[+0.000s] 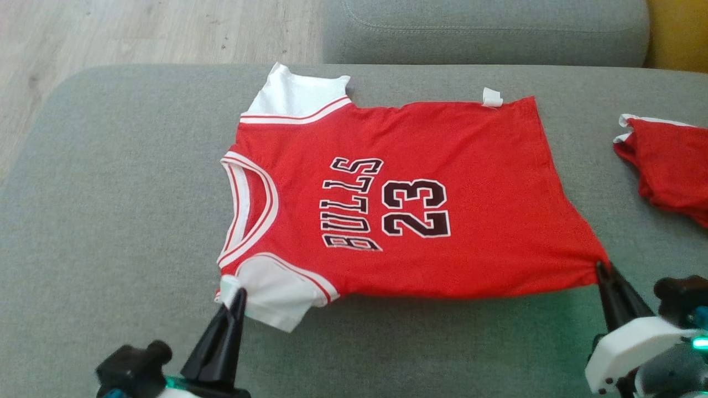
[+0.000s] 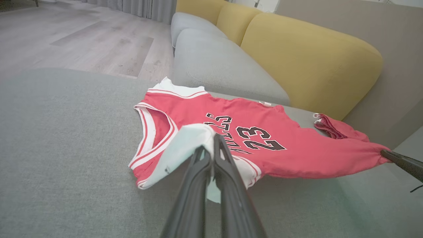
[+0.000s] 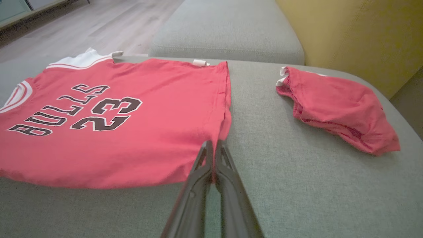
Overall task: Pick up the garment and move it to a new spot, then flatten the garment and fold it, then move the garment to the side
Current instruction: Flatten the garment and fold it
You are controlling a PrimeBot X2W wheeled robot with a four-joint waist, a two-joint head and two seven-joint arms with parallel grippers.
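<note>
I have the red jersey (image 1: 415, 221) lying flat on the grey cushion (image 1: 110, 221), spanning from my left end effector (image 1: 239, 296), pinching its white sleeve (image 1: 276, 301), across to my right end effector (image 1: 602, 269), pinching its hem corner (image 1: 589, 257).

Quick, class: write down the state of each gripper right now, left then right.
Left gripper: closed, pinching the white sleeve of the jersey.
Right gripper: closed, pinching the jersey's near hem corner.
</note>
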